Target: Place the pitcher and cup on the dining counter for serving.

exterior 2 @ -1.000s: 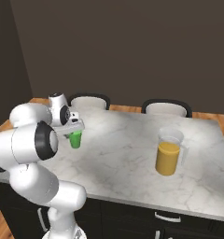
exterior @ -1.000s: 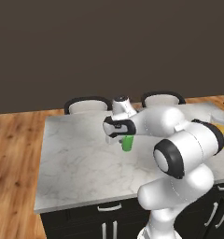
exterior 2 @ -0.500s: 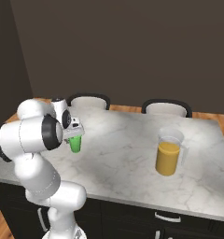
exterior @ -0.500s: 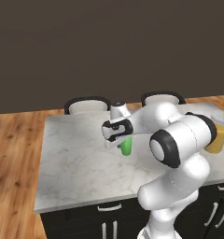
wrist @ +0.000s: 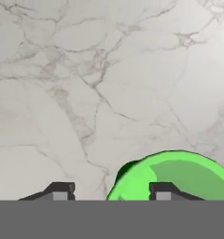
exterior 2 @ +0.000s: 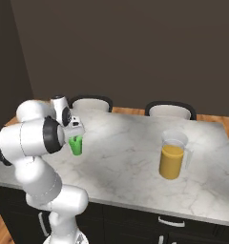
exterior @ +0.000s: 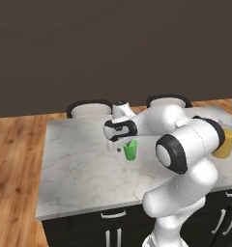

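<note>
Marble dining counter [exterior 2: 135, 157] fills the scene, two chairs [exterior 2: 170, 110] along its far edge. On it the pitcher [exterior 2: 173, 155] stands upright toward the right end, well apart from the cup [exterior 2: 77, 145]. That cup stands upright near the left end, directly under the gripper [wrist: 111, 189], whose fingertips [wrist: 161, 190] are spread apart, one over the rim.
</note>
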